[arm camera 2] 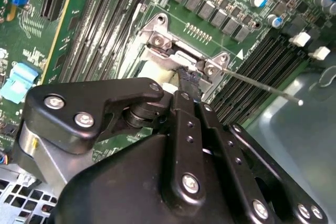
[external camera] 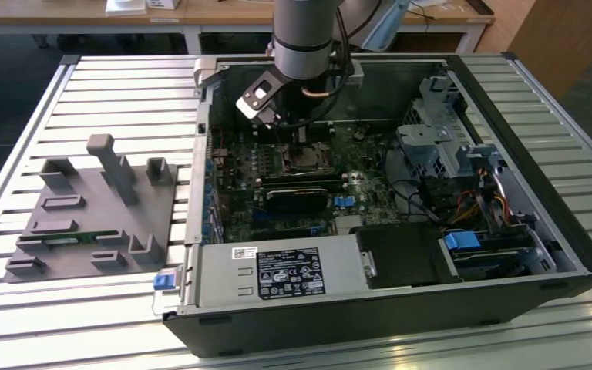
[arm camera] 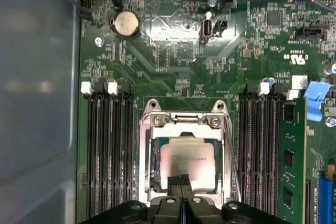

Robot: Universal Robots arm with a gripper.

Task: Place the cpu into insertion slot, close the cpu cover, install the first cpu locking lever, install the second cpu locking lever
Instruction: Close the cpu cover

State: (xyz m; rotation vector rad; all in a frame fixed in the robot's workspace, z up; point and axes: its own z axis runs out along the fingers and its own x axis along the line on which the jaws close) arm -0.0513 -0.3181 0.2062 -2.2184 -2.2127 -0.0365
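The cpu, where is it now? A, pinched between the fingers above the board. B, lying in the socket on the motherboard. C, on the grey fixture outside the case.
B: in the first wrist view the cpu lies flat inside the window of the cpu cover.

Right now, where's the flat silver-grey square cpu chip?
In the first wrist view, the cpu lies framed by the thin metal cpu cover, between two banks of black memory slots.

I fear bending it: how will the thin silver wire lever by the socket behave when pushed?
The thin silver wire lever looks long and slender, so probably springy. Its smooth metal may slip under a push.
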